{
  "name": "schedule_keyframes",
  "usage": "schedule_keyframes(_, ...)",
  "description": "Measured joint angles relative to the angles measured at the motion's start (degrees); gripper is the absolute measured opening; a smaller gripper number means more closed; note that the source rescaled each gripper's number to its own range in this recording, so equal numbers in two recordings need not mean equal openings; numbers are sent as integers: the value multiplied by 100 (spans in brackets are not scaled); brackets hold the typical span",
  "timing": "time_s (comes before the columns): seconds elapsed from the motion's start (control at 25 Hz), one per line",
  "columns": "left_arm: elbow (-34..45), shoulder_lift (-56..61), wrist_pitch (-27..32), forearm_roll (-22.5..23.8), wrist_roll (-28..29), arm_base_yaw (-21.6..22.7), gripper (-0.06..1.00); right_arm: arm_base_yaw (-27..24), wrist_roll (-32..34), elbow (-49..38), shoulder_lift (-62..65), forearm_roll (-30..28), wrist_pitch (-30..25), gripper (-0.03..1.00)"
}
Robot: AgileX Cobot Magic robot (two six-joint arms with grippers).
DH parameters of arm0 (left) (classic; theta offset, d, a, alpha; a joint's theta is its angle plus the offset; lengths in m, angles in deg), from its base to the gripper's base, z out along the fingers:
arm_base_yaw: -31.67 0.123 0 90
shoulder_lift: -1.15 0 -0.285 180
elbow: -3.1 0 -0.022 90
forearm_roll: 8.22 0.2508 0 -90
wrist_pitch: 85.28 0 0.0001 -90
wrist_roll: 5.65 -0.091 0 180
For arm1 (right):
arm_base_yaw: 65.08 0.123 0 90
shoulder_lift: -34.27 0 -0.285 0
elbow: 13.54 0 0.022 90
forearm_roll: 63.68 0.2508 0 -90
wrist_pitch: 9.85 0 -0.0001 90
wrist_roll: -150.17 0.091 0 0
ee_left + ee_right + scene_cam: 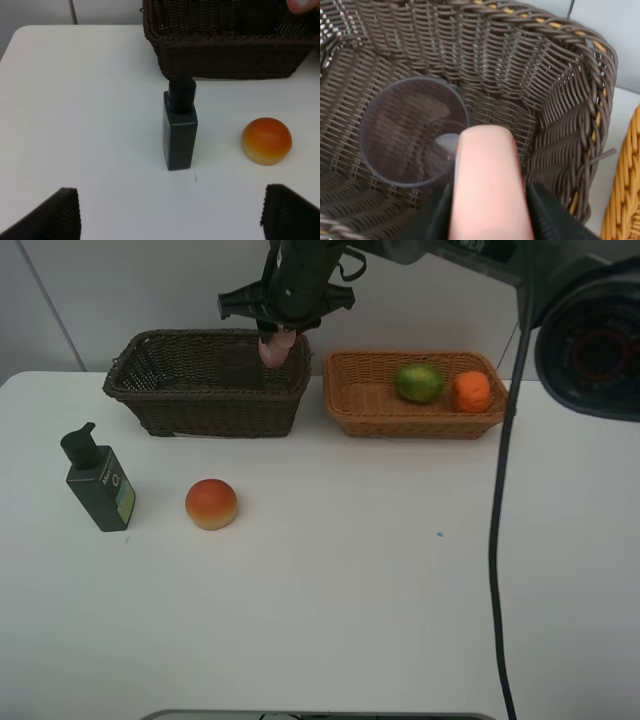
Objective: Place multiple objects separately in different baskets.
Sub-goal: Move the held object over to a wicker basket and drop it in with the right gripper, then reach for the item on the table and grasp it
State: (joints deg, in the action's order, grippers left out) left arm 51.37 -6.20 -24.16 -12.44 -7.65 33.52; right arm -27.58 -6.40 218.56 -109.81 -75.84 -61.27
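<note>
White table [350, 590]: two baskets [220, 412] [400, 422], three fruits [211, 504] [419, 382] [471, 391]

The near and right parts of the bench [350, 600] lie bare, open to any approach. On its left the dark green pump bottle [100, 482] stands upright with the red-orange fruit [211, 504] near it, a passable gap between them. The left fingers [60, 215] stand wide apart, short of both, over bare bench. Beyond them the dark brown basket [200, 405] walls off the far side. Inside it the translucent purple cup [412, 132] takes up floor. The pink bottle [487, 185], clamped in the right fingers [545, 220], hangs close by the cup's rim, near the end wall next to the light basket [420, 422]. That basket holds a green fruit [419, 382] and an orange [471, 391] toward its right; its left half is free.
</note>
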Motion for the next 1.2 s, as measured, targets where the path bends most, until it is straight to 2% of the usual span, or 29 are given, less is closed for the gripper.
schedule_keyframes(0.48, 0, 0, 0, 0, 0, 0, 88, 0, 124, 7, -262, 33, 33, 27)
schedule_keyframes(0.52, 0, 0, 0, 0, 0, 0, 88, 0, 124, 12, -262, 37, 53, 31)
schedule_keyframes(0.68, 0, 0, 0, 0, 0, 0, 88, 0, 119, 29, -262, 77, 107, 62)
schedule_keyframes(0.76, 0, 0, 0, 0, 0, 0, 88, 0, 119, 29, -242, 79, 107, 71)
schedule_keyframes(1.0, 0, 0, 0, 0, 0, 0, 88, 0, 119, 29, -57, 85, 32, 76)
schedule_keyframes(1.2, 0, 0, 0, 0, 0, 0, 88, 0, -21, 29, 149, 91, -439, 76)
